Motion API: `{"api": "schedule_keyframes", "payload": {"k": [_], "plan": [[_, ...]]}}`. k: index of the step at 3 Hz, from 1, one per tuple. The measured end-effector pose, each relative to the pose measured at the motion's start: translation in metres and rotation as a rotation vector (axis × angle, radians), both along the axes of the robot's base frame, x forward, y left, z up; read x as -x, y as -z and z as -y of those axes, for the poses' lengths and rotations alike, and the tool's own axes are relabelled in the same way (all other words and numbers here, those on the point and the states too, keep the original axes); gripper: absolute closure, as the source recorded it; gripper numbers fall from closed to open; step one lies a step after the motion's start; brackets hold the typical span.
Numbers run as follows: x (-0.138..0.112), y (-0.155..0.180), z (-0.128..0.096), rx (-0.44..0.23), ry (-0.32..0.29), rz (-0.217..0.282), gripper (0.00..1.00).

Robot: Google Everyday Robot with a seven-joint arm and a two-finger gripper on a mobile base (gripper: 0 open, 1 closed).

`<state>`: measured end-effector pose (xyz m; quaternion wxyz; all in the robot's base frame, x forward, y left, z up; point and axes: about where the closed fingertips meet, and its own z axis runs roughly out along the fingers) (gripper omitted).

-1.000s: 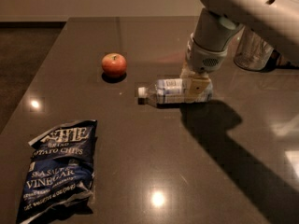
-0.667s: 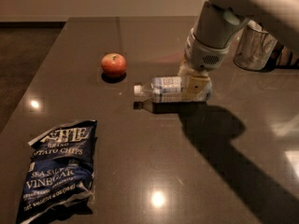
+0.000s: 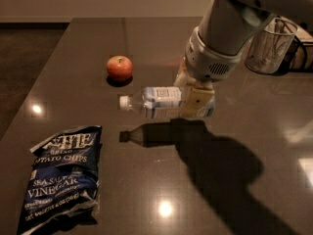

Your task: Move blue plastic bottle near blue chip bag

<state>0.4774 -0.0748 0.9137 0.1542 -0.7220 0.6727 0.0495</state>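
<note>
The blue plastic bottle (image 3: 156, 101) is a small clear bottle with a white cap and a pale blue-and-white label. It lies level, cap to the left, lifted above the dark table; its shadow falls below it. My gripper (image 3: 198, 99) is shut on the bottle's right end, with cream fingers (image 3: 199, 102) around it. The blue chip bag (image 3: 61, 177) is crinkled navy with white lettering and lies flat at the lower left, well apart from the bottle.
A red apple (image 3: 120, 68) sits on the table (image 3: 244, 190) up and left of the bottle. A clear glass cup (image 3: 271, 45) holding utensils stands at the far right. The table's left edge runs diagonally beside the bag.
The bottle has risen off the table in my gripper and moved left and toward the bag. The arm has come nearer to the camera.
</note>
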Motion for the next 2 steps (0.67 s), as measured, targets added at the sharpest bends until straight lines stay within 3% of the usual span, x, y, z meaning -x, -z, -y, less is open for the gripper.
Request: {"api": "schedule_keyframes", "payload": {"k": [1,2], "plan": [[0.031,0.004,-0.015,-0.013,-0.026,-0.024,1.0],[0.054,0.03,-0.028,0.005,-0.018,-0.069,0.98]]}}
